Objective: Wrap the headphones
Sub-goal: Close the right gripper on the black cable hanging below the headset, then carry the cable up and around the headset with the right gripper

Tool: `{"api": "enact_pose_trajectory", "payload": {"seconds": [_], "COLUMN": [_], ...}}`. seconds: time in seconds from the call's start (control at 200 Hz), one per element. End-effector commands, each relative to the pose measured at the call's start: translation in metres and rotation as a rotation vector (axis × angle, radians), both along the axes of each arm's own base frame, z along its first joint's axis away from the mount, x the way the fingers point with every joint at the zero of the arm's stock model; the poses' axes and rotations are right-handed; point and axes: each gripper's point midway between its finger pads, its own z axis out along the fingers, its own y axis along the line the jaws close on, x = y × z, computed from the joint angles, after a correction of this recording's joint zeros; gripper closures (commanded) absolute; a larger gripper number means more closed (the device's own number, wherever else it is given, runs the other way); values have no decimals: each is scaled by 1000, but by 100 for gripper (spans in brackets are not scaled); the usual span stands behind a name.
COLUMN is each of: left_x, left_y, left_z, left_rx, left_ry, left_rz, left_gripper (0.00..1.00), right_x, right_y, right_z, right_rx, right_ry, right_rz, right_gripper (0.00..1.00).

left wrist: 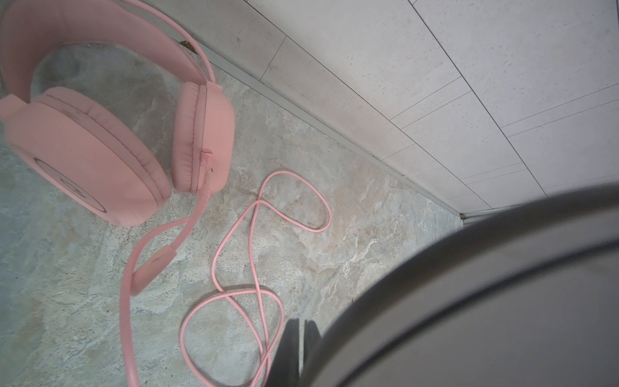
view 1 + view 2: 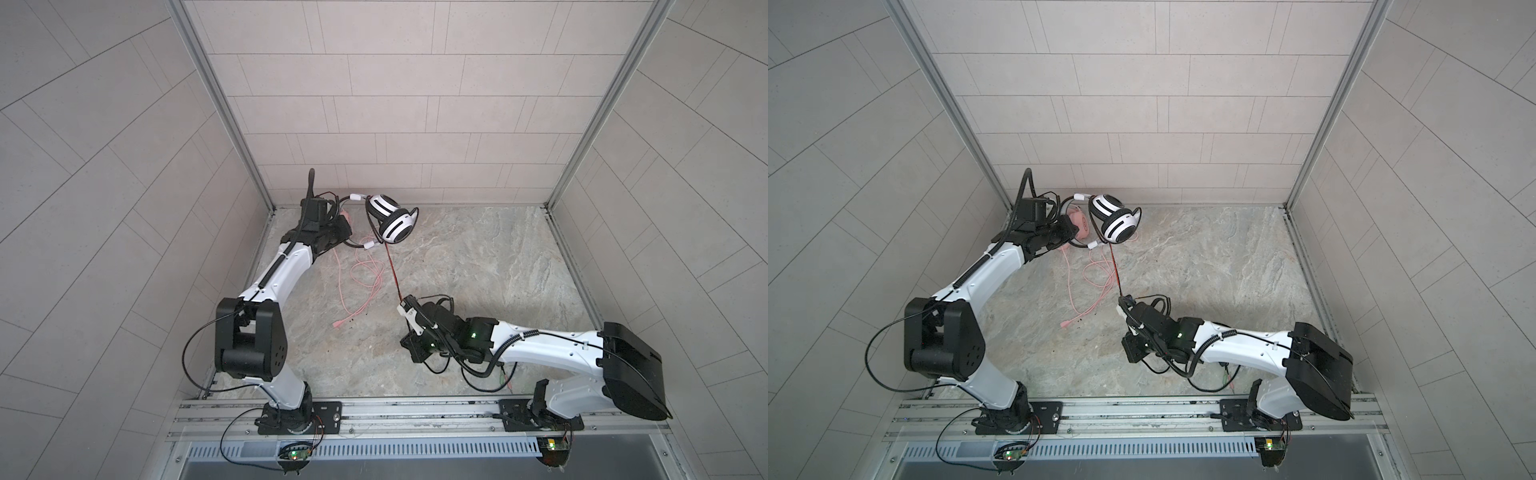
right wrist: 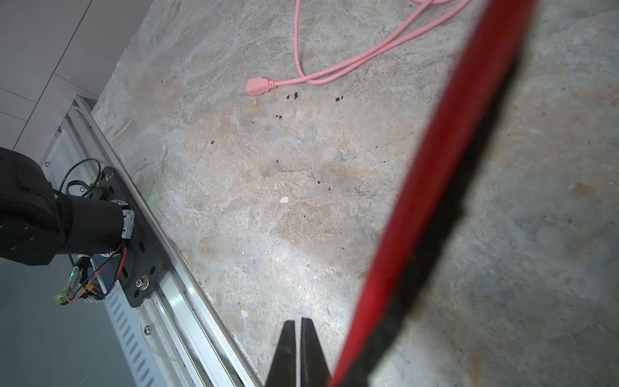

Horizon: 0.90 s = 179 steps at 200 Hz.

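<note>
I judge this job barely begun. My left claw (image 1: pixel 299 345) is pressed together up in the back corner, and the white headset (image 2: pixel 392 220) hangs off it above the table (image 2: pixel 478 270). Its thin black band loops around my fingers, though I cannot tell whether I pinch the band or it only rests on me. My right claw (image 2: pixel 405 306) is also pressed together, nearer the middle. The red-and-black cable (image 2: pixel 392 272) runs tight in a straight line from the ear cups down to it, so I take it that I am pinching that cable. The rest of it trails off under my right arm. I see no turns of cable around the band or the cups, so all the winding on this headset is left to do. The pink headset (image 1: pixel 100 134) lies on the table just beneath my left arm, with nothing gripping it. Its pink cable (image 1: pixel 254 254) sprawls in loose loops across the table, and the pink plug (image 3: pixel 256 86) lies free at the end. That one needs gathering and winding from the start.
</note>
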Motion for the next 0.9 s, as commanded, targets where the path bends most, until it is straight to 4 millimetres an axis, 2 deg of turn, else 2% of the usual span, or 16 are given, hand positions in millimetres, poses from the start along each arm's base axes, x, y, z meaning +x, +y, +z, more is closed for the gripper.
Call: {"api": "enact_pose_trajectory", "payload": {"seconds": [0.0,0.2,0.41,0.495,0.686,0.891], "left_x": [12,13,10,10,6,2], "left_y": [6,10,17,21,30,22], "left_z": [22,20,17,18,17,20], "left_rx": [-37,-19,34,62,140,233], "left_ry": [-63,-59,-48,-44,-15,-12], "left_rz": [37,45,65,71,80,46], "left_gripper": [100,100,100,100,100,100], "right_x": [-8,-9,-9,-8,1,20], "right_y": [-3,-4,-7,-10,-14,-31], "right_z": [8,20,48,66,125,180], "right_rx": [-7,-3,2,11,52,28], "right_ry": [4,-7,-51,-78,-207,-388], "right_rz": [2,8,13,13,13,-35], "right_gripper": [100,100,100,100,100,100]}}
